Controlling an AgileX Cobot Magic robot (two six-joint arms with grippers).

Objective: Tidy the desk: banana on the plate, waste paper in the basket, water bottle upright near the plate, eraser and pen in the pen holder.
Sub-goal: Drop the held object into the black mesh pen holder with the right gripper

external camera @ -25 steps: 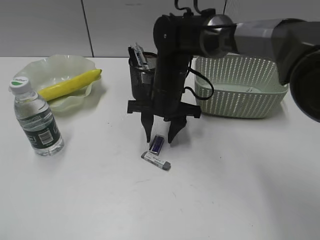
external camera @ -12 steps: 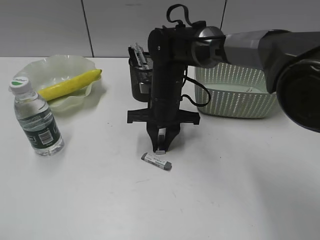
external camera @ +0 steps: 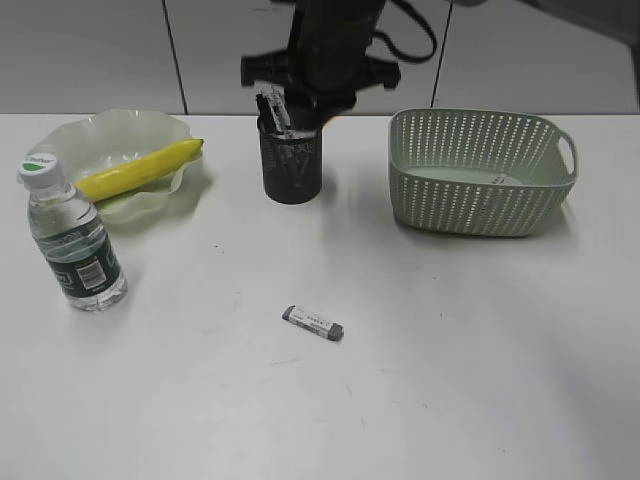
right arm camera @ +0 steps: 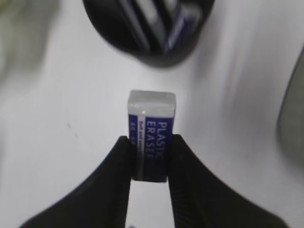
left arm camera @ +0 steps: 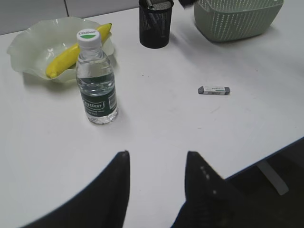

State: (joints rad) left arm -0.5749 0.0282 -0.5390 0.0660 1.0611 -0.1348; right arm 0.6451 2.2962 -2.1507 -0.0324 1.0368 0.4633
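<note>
Right gripper (right arm camera: 148,156), jaws clamped on the eraser (right arm camera: 151,135), sits just short of the pen holder (right arm camera: 147,28) ahead.

1. Bright, even light falls on the plain white tabletop (external camera: 450,380); shadows are soft and short.
2. The black metal-mesh cup (external camera: 291,158) casts a faint shadow to its right.
3. In the right wrist view that cup (right arm camera: 147,28) is motion-blurred, while the blue-sleeved white eraser (right arm camera: 151,135) stays sharp.
</note>
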